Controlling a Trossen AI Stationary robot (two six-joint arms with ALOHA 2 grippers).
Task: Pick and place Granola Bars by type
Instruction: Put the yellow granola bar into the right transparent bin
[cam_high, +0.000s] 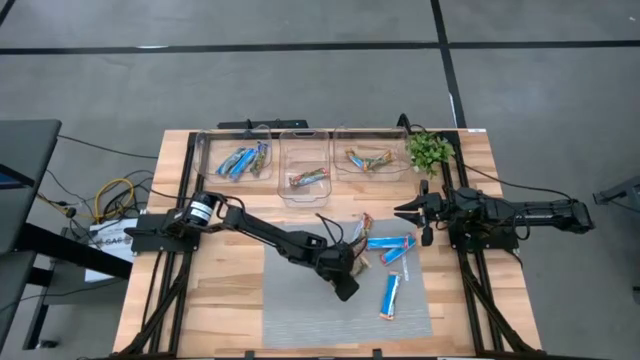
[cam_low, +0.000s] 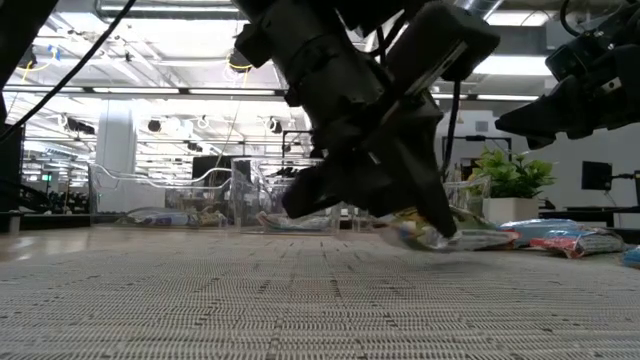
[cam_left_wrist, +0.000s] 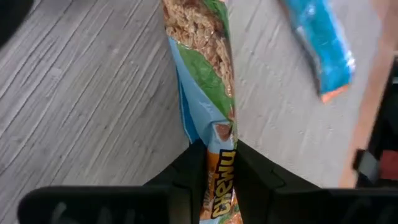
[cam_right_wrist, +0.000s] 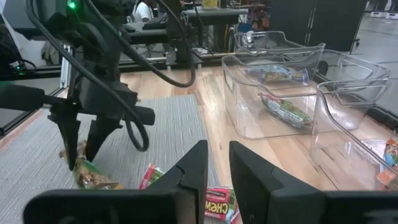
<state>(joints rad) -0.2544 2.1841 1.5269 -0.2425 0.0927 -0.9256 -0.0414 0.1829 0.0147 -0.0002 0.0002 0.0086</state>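
Grey matting (cam_high: 300, 300) covers the middle of your wooden bench (cam_high: 215, 290), with three clear bins (cam_high: 305, 165) lined up toward 12 o'clock. Your left end effector (cam_high: 357, 262) sits low over the mat, fingers pinching one end of a green-and-orange granola bar (cam_left_wrist: 208, 68) that lies on the mat. Blue bars (cam_high: 392, 295) lie just past it, toward 3 and 5 o'clock. Your right end effector (cam_high: 408, 212) hangs at 2 o'clock with its fingers pressed nearly together on nothing.
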